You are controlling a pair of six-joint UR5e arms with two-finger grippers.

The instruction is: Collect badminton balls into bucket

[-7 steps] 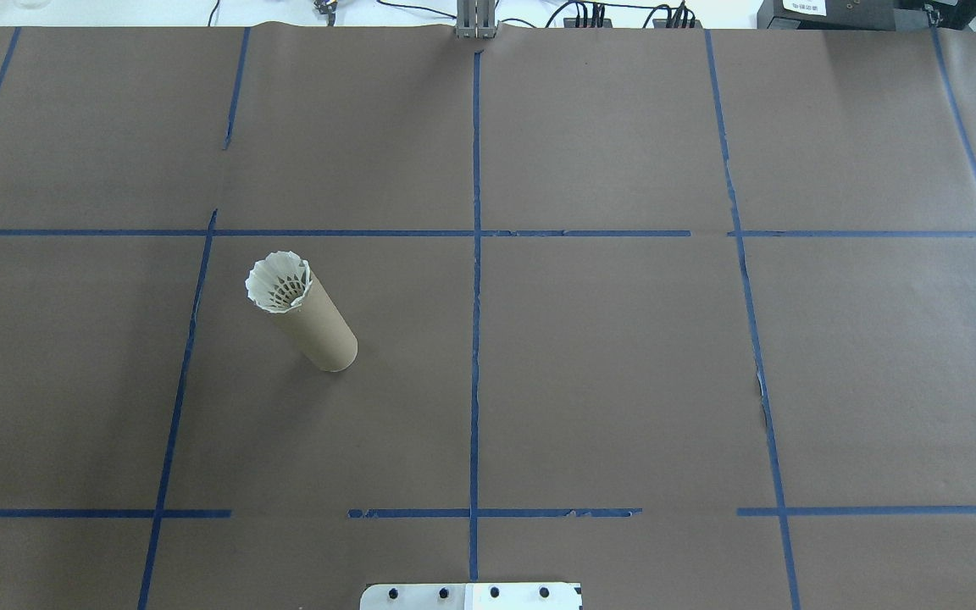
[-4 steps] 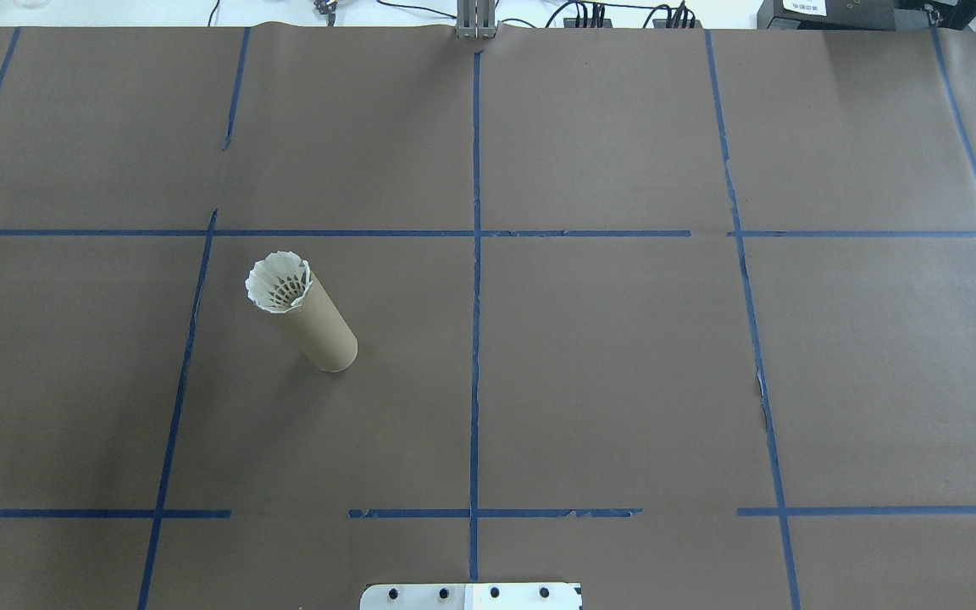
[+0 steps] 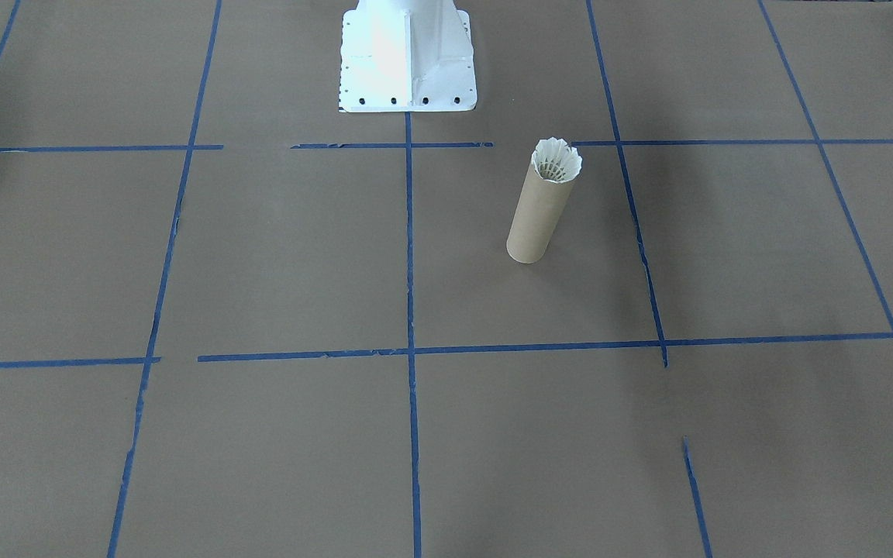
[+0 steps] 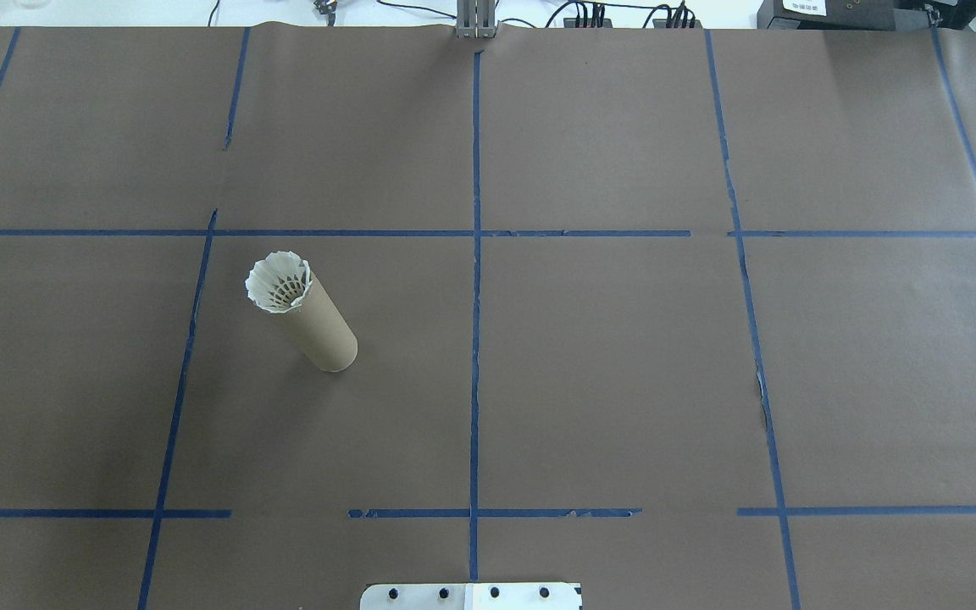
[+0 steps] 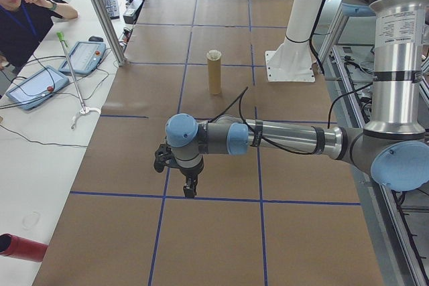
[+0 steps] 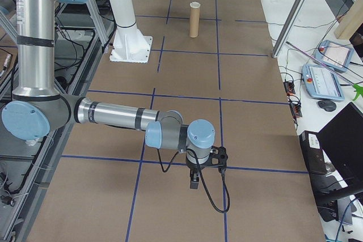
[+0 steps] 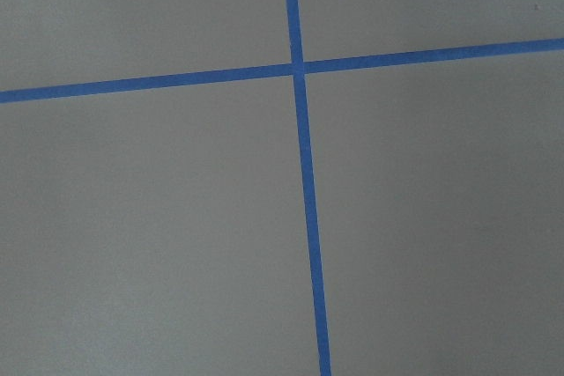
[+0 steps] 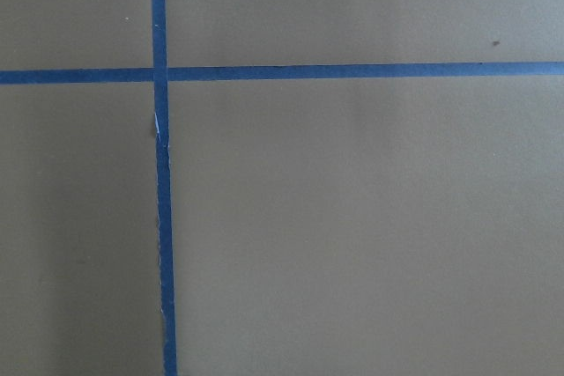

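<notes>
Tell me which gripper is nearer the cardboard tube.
Left. The bucket stands in the table's left half, toward the left gripper at that end; the right gripper hangs across the centre line, toward the opposite end.

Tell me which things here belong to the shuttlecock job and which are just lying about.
Part of the job:
- shuttlecock, skirt showing at the tube's top
- cardboard tube, upright on the table

Just lying about:
- white pedestal base
- tablets on the side bench
- red cylinder by the table's edge
</notes>
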